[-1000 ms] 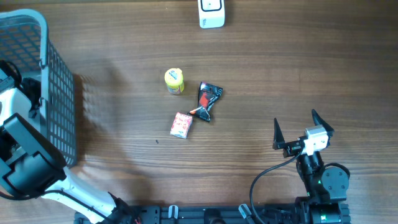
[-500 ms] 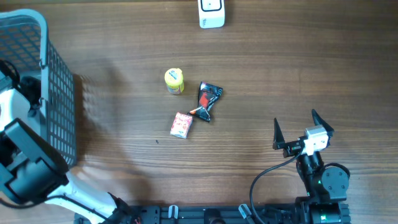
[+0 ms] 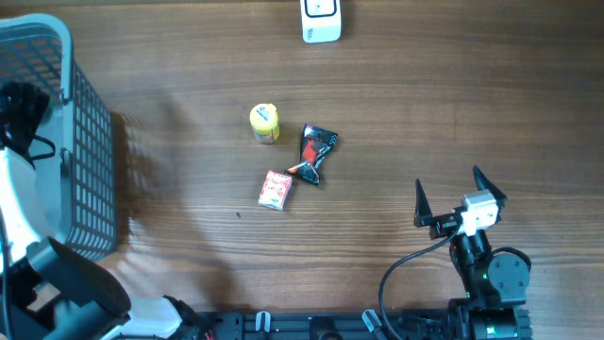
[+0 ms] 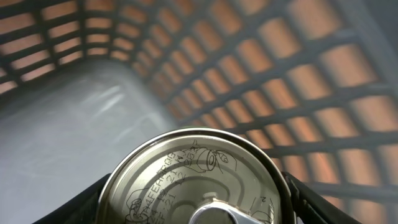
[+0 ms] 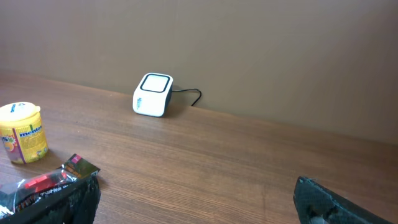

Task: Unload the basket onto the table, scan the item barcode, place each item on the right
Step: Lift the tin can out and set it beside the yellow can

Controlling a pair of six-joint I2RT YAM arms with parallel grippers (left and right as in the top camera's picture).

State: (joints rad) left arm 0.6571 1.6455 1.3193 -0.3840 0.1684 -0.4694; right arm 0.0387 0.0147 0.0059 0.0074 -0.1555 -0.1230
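Observation:
In the left wrist view, a metal can (image 4: 186, 163) with a ring-pull lid fills the lower frame. My left gripper (image 4: 193, 213) is shut on it, one black finger against each side, inside the grey mesh basket (image 4: 298, 81). From overhead, the left gripper (image 3: 21, 102) sits over the basket (image 3: 90, 142) and the can is hidden. The white barcode scanner (image 3: 321, 21) stands at the table's far edge and shows as the scanner (image 5: 153, 94) in the right wrist view. My right gripper (image 3: 451, 194) rests open and empty near the front right.
A yellow tub (image 3: 265, 123), a black packet (image 3: 316, 151) and a small pink box (image 3: 276, 189) lie together mid-table. The right wrist view shows the tub (image 5: 22, 132) and the packet (image 5: 53, 186) at its left. The scanner's cable runs along the back wall.
The left arm has swung over the basket, its gripper now further toward the basket's far end. The right arm and the table items have not moved.

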